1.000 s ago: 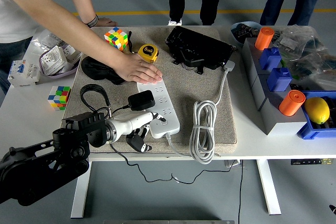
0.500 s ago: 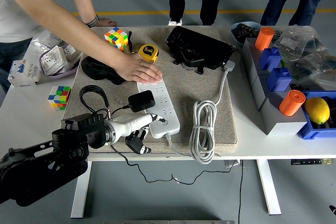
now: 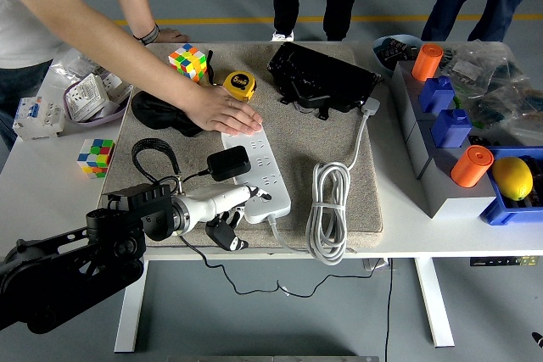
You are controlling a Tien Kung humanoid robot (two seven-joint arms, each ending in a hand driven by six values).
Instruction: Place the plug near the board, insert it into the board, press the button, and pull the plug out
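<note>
Pressing board [image 3: 256, 169] near end — left hand [image 3: 227, 211], fingers half-curled, gripping nothing, barely shifted; person's hand [image 3: 222, 111] unmoved.

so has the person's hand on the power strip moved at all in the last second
No. The person's hand presses the far end of the power strip beside the yellow tape measure, same as before.

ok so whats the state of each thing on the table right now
plug: seated in the board
board: flat on the mat, far end pinned by a person's hand
left hand: at the board's near end, holding nothing
cable: coiled
tape measure: closed
</note>
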